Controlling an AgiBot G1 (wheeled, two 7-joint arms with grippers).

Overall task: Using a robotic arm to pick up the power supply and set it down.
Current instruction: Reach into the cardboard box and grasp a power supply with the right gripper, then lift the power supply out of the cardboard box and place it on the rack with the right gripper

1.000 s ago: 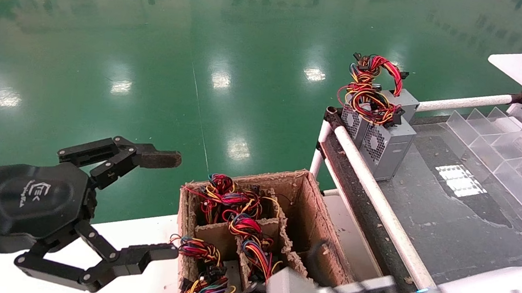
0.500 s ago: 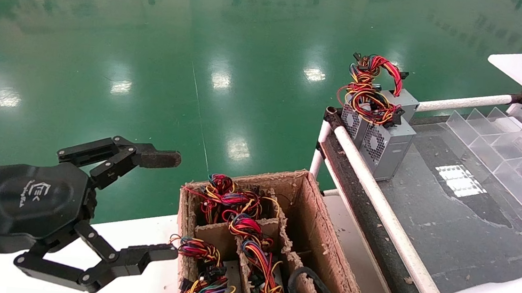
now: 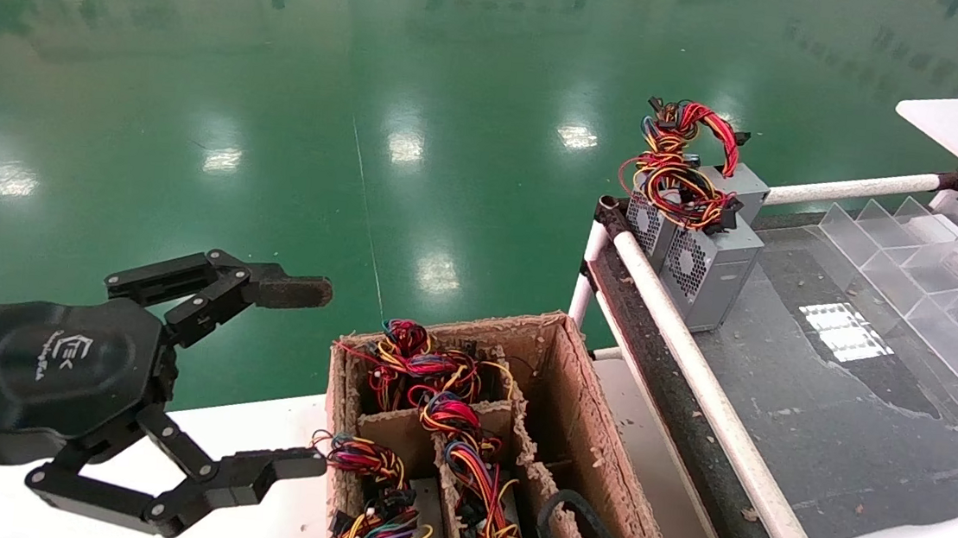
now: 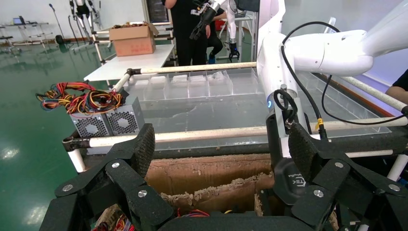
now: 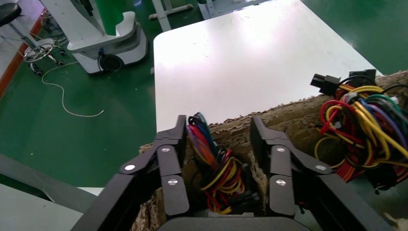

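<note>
Cardboard box [image 3: 570, 416] on the worktop [image 3: 275, 424], wire bundles [image 3: 449, 414] in its compartments. Left gripper [image 3: 296, 374] just left of the box. To the right, railed bench [image 3: 821, 420] carrying two power supplies [image 3: 706, 254] at its far-left corner.

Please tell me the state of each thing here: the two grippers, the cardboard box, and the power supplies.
Left gripper: open, empty, beside the box.
Right gripper: open, fingers either side of a wire bundle.
Cardboard box: open-topped, divided, worn.
Power supplies on the bench: upright, side by side.
</note>
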